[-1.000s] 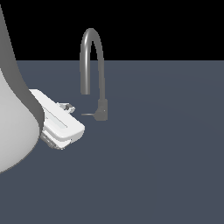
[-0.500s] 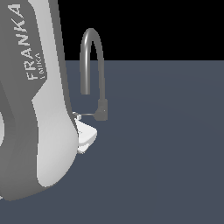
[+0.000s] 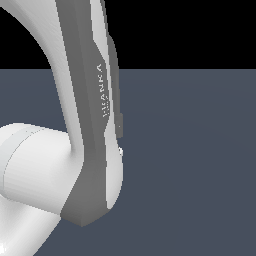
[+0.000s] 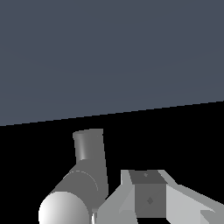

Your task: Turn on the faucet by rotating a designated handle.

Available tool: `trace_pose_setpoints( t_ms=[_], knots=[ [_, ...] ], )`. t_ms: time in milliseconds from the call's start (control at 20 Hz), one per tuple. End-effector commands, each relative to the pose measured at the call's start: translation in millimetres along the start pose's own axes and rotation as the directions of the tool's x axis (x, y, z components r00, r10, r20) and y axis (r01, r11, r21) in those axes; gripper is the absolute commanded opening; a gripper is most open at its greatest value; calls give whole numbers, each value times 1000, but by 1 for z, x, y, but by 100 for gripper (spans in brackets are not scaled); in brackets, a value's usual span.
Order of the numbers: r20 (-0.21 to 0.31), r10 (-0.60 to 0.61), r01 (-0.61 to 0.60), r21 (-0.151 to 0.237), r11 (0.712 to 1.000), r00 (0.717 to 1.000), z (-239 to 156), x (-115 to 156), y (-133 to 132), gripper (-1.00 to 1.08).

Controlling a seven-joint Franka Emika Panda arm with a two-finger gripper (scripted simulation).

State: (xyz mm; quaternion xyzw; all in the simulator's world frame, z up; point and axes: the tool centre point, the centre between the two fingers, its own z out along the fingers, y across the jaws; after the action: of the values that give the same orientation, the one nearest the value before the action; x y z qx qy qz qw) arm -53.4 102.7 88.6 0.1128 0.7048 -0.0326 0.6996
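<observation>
In the exterior view my white and grey arm [image 3: 90, 125] fills the left half and covers almost the whole faucet; only a dark strip of its upright tube and blocky base [image 3: 120, 124] shows at the arm's edge. The handle is hidden. In the wrist view a dull-grey tube of the faucet [image 4: 89, 151] with a rounded end lies close in front of the camera. Right beside it is a pale blocky gripper finger [image 4: 148, 197]. I cannot tell whether the jaws are open or shut, or whether they touch anything.
A flat dark blue-grey surface [image 3: 200, 165] stretches over the exterior view's right side and back to a black background. Nothing else stands on it in view.
My arm has swung further towards the exterior view's right and away from the camera. It now covers the gooseneck spout and the gripper, which both showed before.
</observation>
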Motion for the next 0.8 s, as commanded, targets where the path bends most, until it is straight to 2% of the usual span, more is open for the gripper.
trace_pose_setpoints(
  t_ms=[0, 350, 750],
  knots=[
    [5, -32, 32, -28, 999, 999, 4, 5, -4, -100],
    [15, -91, 92, -78, 993, 996, 13, 14, -11, -100],
    [19, -112, 113, -95, 989, 994, 17, 16, -14, -100]
  ],
)
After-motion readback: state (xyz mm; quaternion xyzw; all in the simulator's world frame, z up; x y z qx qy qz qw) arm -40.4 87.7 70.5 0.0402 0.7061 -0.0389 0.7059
